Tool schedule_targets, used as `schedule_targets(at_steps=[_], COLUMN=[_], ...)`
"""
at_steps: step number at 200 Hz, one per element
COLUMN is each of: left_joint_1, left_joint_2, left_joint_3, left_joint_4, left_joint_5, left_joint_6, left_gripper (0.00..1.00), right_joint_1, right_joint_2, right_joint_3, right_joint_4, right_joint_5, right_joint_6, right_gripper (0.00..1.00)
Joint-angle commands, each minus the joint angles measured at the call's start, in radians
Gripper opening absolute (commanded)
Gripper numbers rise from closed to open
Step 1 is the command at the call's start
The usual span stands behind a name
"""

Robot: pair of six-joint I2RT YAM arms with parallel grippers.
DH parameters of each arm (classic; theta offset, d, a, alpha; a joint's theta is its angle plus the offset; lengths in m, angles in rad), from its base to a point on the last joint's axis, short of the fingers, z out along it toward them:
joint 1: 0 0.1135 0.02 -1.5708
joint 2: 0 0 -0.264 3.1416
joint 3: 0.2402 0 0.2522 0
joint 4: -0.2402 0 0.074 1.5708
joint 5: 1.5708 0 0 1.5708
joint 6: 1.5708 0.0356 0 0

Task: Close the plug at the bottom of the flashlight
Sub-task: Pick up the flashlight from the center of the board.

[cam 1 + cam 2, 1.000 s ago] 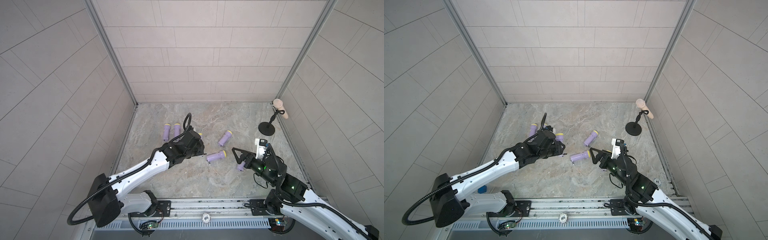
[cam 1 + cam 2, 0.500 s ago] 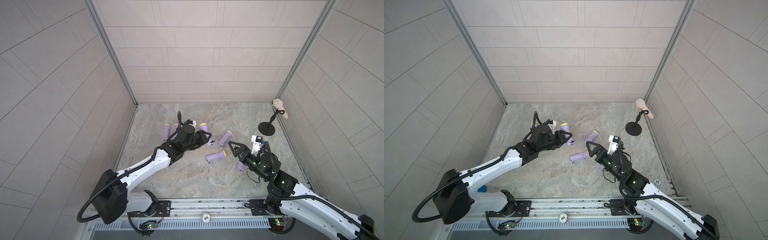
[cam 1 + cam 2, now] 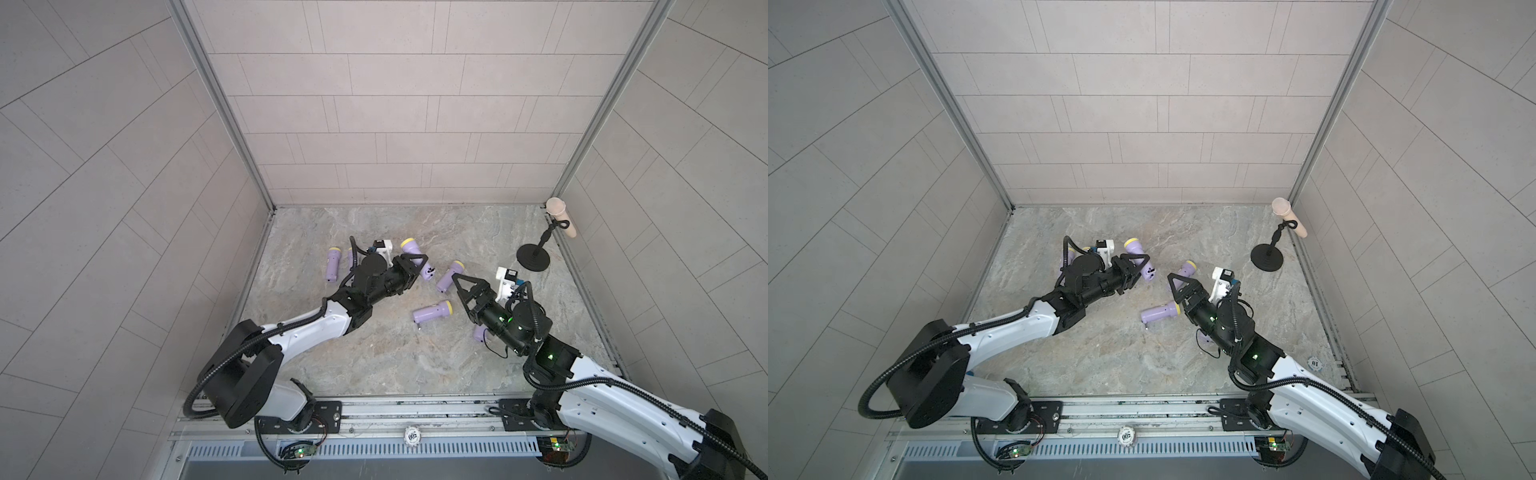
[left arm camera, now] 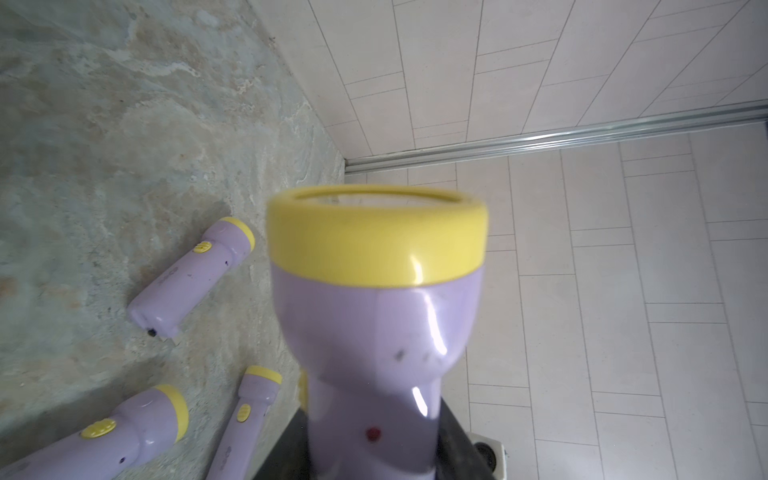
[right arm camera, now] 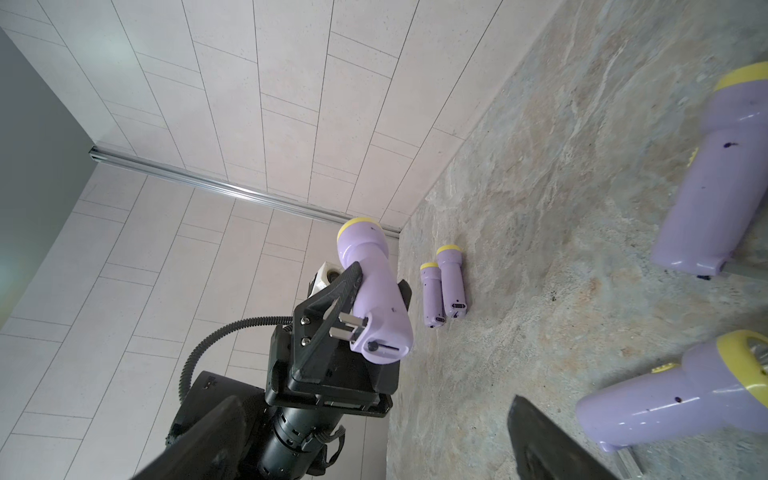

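Observation:
My left gripper is shut on a lilac flashlight with a yellow head ring and holds it above the floor. Its head points toward the back wall and its bottom end faces my right gripper. In the right wrist view, the plug shows as two metal prongs sticking out sideways at the flashlight's bottom. My right gripper stands open a short way from that bottom end, holding nothing.
Several more lilac flashlights lie on the stone floor: one between the arms, one behind it, one at the left, one partly under my right arm. A microphone stand is at the back right by the wall.
The left arm has moved the held flashlight toward the back and turned its bottom end toward the right gripper. The right gripper has moved up and left toward it, still open.

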Motion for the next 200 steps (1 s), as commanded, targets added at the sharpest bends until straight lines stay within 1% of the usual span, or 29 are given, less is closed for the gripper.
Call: schedule_targets(at_steps=[1,27,87,112,131,154,200], left_joint_1=[0.006,0.006,0.005,0.005,0.004,0.004,0.005], left_joint_2=[0.043,0.111,0.187,0.231,0.255,0.269,0.278], left_joint_3=[-0.026,-0.039,-0.07,-0.072,-0.069,-0.08,-0.09], left_joint_4=[0.25,0.381,0.534,0.608,0.63,0.652,0.67], left_joint_5=[-0.011,-0.004,-0.032,-0.019,-0.002,-0.009,-0.009], left_joint_6=[-0.118,-0.186,-0.255,-0.295,-0.31,-0.32,-0.328], left_gripper=[0.0,0.0,0.0,0.0,0.0,0.0,0.0], right_joint_1=[0.004,0.004,0.004,0.003,0.001,-0.009,-0.055], right_joint_2=[0.029,0.076,0.159,0.205,0.233,0.248,0.268], right_joint_3=[0.005,0.012,0.021,0.022,0.025,0.029,0.027], right_joint_4=[0.07,0.131,0.211,0.261,0.298,0.314,0.325], right_joint_5=[-0.004,-0.014,-0.02,-0.024,-0.027,-0.026,-0.049], right_joint_6=[0.066,0.08,0.089,0.102,0.103,0.09,0.097], right_gripper=[1.0,1.0,1.0,0.99,0.98,0.96,0.93])
